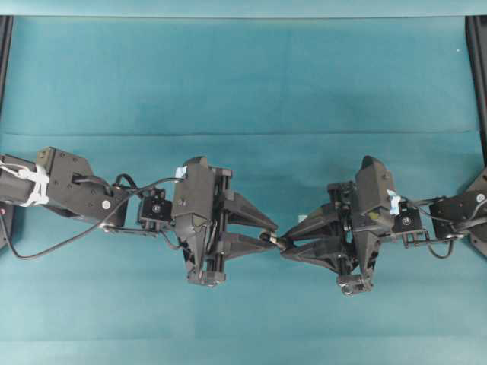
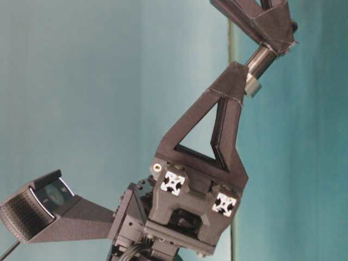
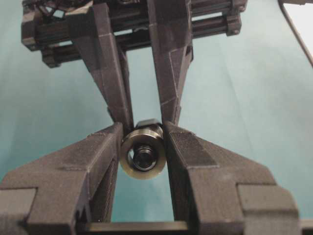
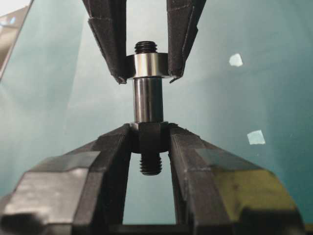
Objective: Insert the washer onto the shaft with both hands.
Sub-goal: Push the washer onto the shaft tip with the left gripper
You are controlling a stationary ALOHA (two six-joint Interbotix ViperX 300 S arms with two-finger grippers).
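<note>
The washer (image 4: 148, 64) is clamped between the fingertips of the left gripper (image 1: 268, 234), whose fingers are drawn in narrow around the ring's outer edge. The shaft (image 4: 148, 106) is held by the right gripper (image 1: 288, 245), closed on the hexagonal section low on the rod, with a threaded stub showing below the fingers in the right wrist view. In that view the washer is seen already seated over the far end of the shaft: the dark threaded tip projects through the hole and the smooth shiny section runs from the ring down to the right gripper's fingertips. In the left wrist view the washer (image 3: 143, 154) faces the camera, the shaft's threaded end visible inside its centre hole. From overhead the two grippers are met tip to tip above the teal table cover (image 1: 243, 91), raised off it, with the parts between them. Two pale blue tape bits (image 4: 235, 59) lie on the cover, close beside the right gripper in the overhead view
</note>
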